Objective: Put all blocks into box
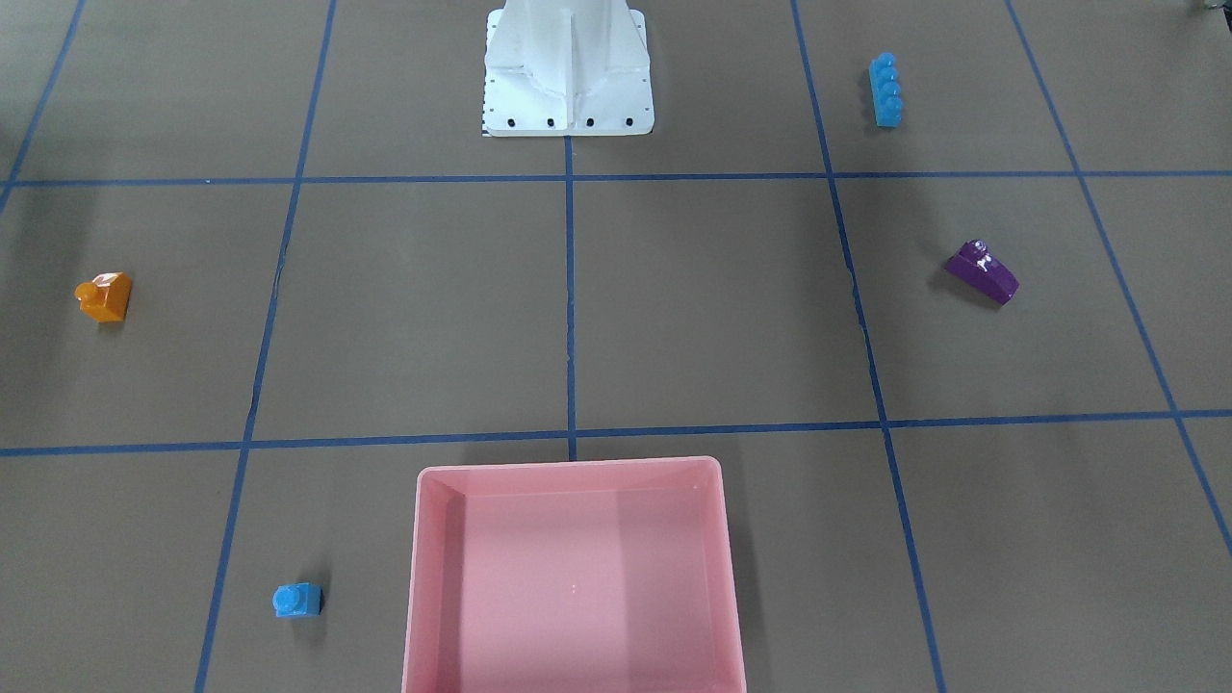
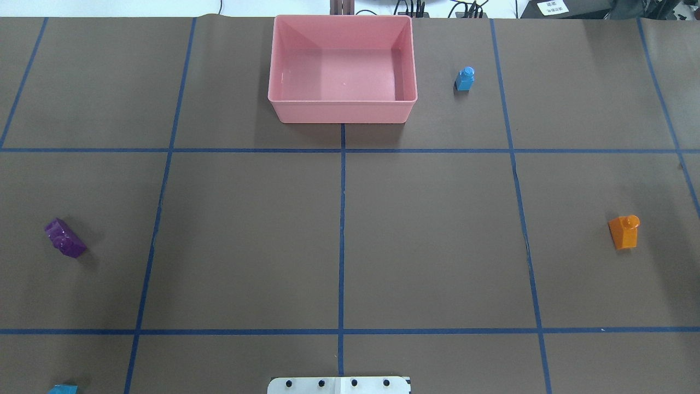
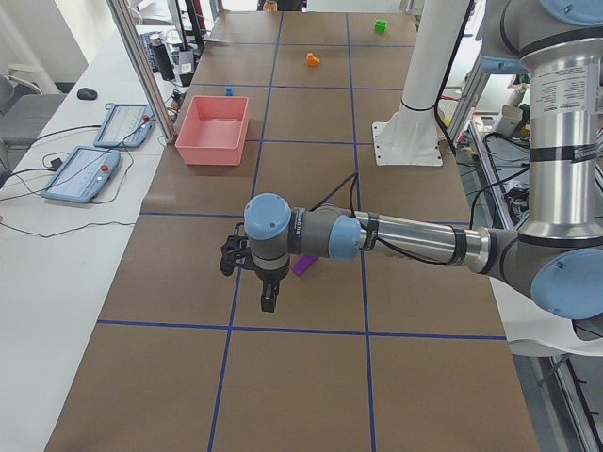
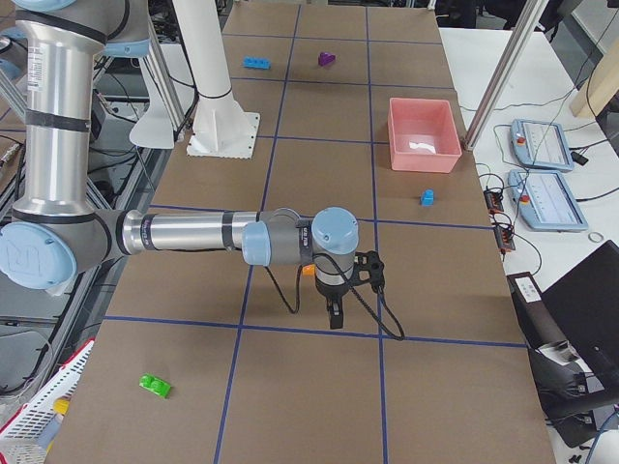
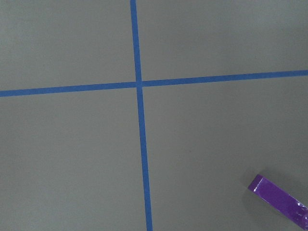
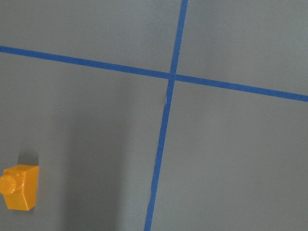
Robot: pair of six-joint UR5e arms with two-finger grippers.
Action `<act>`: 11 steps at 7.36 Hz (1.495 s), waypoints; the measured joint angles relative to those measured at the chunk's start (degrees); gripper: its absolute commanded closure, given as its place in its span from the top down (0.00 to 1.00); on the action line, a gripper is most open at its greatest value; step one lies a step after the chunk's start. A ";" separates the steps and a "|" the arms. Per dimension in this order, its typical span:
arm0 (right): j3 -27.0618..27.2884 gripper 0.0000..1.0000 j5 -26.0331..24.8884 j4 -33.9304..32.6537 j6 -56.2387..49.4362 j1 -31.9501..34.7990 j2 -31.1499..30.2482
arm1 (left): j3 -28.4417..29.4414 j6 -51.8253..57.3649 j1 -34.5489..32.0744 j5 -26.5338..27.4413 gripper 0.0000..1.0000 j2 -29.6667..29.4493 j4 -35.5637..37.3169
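Note:
The pink box (image 2: 342, 112) stands empty at the table's far middle. The small light-blue brick (image 2: 465, 79) lies right of it. The purple brick (image 2: 65, 238) lies at the left, the orange brick (image 2: 624, 231) at the right. The long light-blue brick (image 1: 885, 89) lies near the base on my left side. The green brick (image 4: 155, 386) lies at the table's right end. My left gripper (image 3: 268, 299) hangs above the table beside the purple brick (image 3: 304, 266). My right gripper (image 4: 335, 317) hangs beside the orange brick (image 4: 308, 271). I cannot tell whether either is open or shut.
The white robot base (image 2: 339, 384) stands at the near middle edge. Blue tape lines (image 2: 342, 246) divide the brown table into squares. Tablets and cables (image 3: 80, 174) lie on a side bench beyond the box.

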 measured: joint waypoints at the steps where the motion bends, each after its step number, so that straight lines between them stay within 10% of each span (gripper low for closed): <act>1: -0.10 1.00 0.00 0.00 0.02 0.00 0.00 | -0.17 0.06 -0.10 0.01 1.00 0.04 0.00; 11: 0.17 1.00 0.54 0.02 0.26 0.00 -0.17 | -0.88 0.33 -0.14 -0.60 1.00 1.23 -1.02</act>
